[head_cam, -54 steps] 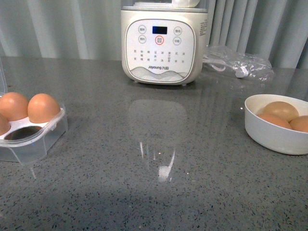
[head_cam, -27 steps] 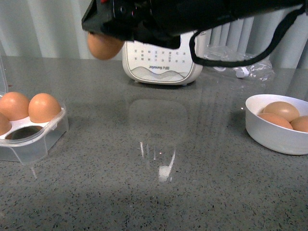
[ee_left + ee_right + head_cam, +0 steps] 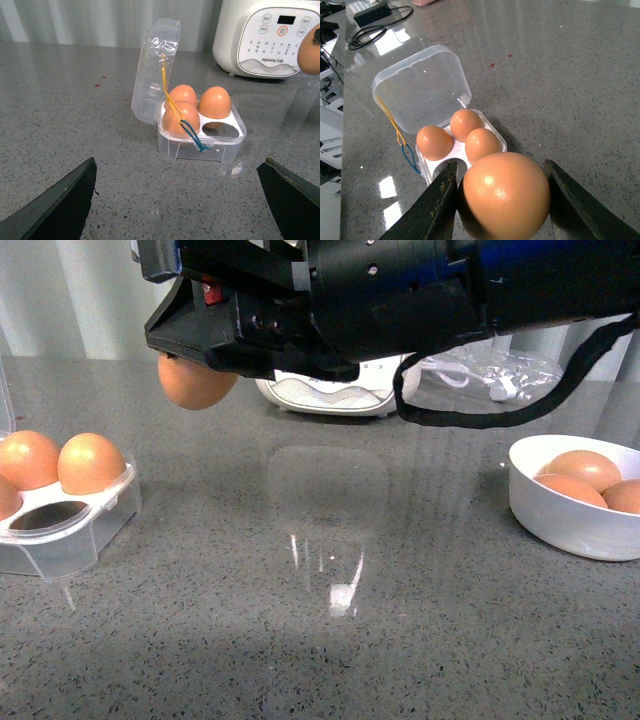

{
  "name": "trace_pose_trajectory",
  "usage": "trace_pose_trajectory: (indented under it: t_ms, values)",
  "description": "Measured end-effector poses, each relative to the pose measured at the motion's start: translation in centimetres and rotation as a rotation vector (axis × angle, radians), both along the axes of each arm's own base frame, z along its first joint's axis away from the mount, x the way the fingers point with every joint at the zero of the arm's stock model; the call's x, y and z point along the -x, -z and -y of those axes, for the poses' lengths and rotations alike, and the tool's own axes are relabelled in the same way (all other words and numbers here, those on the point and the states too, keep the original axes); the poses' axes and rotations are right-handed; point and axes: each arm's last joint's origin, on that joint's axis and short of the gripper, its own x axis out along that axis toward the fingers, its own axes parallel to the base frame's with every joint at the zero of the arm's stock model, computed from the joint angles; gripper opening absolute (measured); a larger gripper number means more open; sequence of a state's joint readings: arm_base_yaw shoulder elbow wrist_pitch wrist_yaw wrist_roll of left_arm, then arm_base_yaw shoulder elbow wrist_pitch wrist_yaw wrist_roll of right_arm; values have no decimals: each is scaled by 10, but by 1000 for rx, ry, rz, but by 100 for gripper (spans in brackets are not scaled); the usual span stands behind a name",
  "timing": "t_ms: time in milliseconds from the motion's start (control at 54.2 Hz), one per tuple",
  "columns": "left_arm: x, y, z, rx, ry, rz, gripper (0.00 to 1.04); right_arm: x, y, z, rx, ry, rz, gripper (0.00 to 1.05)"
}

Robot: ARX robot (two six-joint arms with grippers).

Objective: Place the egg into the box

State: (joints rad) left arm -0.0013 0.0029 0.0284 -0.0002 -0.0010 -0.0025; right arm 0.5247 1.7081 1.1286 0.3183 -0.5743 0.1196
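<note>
— Black arm right across the front view: what do the jaws of the right gripper hold?
— They are closed narrowly on the egg, one finger against each side of the shell. It hangs under the arm, clear of the tabletop.
— And the left gripper?
— Its jaws stand wide apart with nothing between them, facing the box.
— Which way does the egg lie?
— From the front it looks wider than tall, so its long axis runs roughly level, left to right. I cannot tell which end is the blunt one.
— Where is it relative to the box?
— In the air to the box's right, nearer it than the white bowl, touching neither.
— The surface and the room?
— Grey speckled stone, glossy with reflections, and a pale curtain behind. A white cooker stands at the back, with a clear plastic bag beside it. The bowl holds brown eggs. The box's lid stands open; three eggs fill three cups and one cup is empty. A yellow and blue band hangs over its front.
</note>
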Motion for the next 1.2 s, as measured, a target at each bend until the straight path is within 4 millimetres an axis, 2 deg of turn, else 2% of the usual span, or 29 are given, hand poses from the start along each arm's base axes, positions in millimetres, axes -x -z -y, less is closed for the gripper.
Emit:
trace_pose_trajectory:
  t_ms: [277,424,701,1033,1198]
  values:
    - [0,0,0,0,0,0,98,-10,-5,-18,-29,-51,-24,43]
    - [0,0,0,0,0,0,98,-5,0,-30,-29,-108,-45,43]
    - [0,0,0,0,0,0,98,3,5,-41,-20,-160,-50,43]
    - [0,0,0,0,0,0,98,3,26,-55,32,-180,-71,43]
    - [0,0,0,0,0,0,98,3,26,-65,38,-189,-47,43]
